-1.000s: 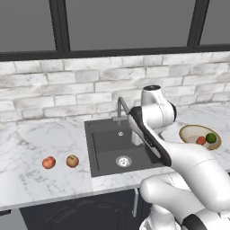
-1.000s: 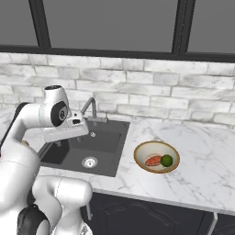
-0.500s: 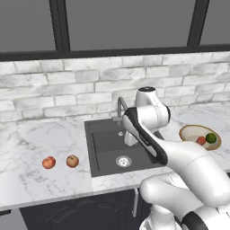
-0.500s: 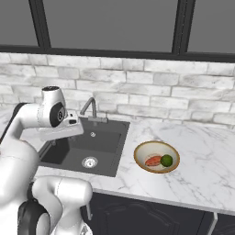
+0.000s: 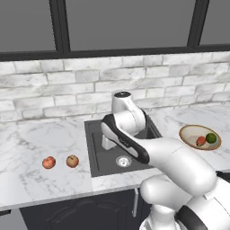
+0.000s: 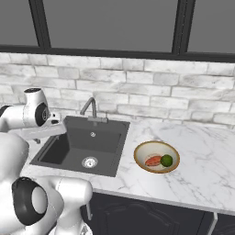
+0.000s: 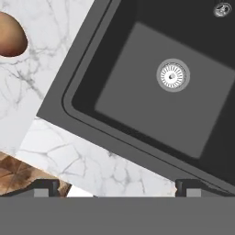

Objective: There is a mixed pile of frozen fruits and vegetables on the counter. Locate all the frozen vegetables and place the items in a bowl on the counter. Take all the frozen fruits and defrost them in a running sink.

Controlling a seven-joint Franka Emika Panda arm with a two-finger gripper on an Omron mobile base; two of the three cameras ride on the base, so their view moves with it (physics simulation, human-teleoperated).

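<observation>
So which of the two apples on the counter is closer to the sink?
The red-tan apple, the right-hand one of the pair in the left base view. It sits nearer the sink; the redder apple lies just beyond it, farther out on the counter.

White-grey brick backsplash (image 5: 58, 92) runs behind the worktop. Dark-framed windows (image 6: 110, 25) above it, grey panes. Dark cabinet fronts (image 6: 151, 218) below. Brown wood-pattern floor (image 7: 18, 172). Even, flat light.

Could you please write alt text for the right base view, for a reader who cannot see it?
A wooden-rimmed bowl on the marble counter holds a red-orange piece and a dark green ball. To its left lies an empty dark sink with a curved faucet.
</observation>
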